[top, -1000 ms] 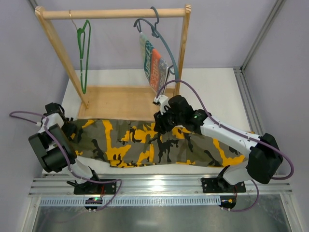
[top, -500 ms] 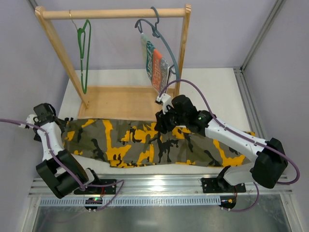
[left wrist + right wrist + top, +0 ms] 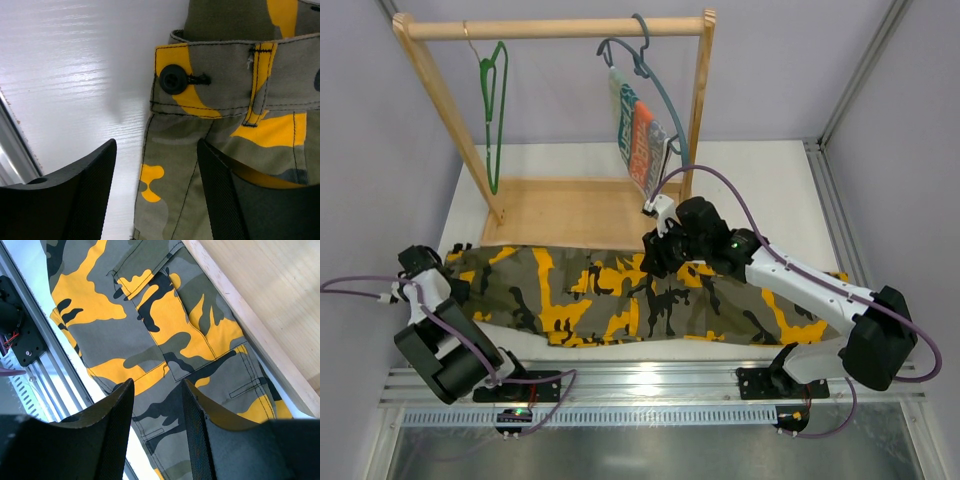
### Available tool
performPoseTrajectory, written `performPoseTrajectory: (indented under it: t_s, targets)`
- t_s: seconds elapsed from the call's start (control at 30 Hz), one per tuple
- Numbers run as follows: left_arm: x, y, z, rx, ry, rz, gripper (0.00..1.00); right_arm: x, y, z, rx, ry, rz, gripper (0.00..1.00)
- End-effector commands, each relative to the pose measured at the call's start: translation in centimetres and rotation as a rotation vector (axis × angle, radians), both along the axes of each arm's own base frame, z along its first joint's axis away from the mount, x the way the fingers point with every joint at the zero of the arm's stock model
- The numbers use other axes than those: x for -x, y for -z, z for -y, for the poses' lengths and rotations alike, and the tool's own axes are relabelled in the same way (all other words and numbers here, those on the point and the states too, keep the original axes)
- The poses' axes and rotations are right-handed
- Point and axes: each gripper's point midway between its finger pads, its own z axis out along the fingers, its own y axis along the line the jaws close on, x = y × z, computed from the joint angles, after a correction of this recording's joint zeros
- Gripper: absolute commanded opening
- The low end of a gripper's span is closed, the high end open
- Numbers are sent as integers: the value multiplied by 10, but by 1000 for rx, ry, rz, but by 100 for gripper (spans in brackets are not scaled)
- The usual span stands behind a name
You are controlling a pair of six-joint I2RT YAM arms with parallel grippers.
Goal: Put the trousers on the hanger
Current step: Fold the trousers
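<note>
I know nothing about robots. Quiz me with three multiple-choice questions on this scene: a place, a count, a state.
1. Where do the trousers lie? A) on a chair B) flat on the table C) in a box
2. How many hangers hang on the rack? A) one B) two C) four
3. The green hanger is: A) bare B) holding trousers C) lying on the table
Answers: B, they spread across the table before the rack; B, one green, one grey-blue hanger; A, nothing hangs on it.
</note>
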Motion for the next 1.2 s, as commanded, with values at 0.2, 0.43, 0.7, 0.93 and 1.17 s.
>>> performPoseTrajectory:
  t_s: [0.2, 0.43, 0.7, 0.93, 1.17]
  targets:
    - [-13, 14, -12, 12, -11, -6, 51, -8, -22, 7, -26, 96, 30, 47]
    - [-6, 24, -10, 84, 30, -122, 0, -25, -10, 25, -9, 322, -19, 47]
    - [14, -4, -28, 12, 64, -272, 0, -56, 33, 82, 59, 695, -112, 47]
    - [23, -17, -34, -17, 39, -328, 3, -64, 67, 167, 125, 1244, -309, 46]
    - [23, -37, -40, -41, -20, -329, 55, -50, 80, 190, 145, 1456, -415, 45]
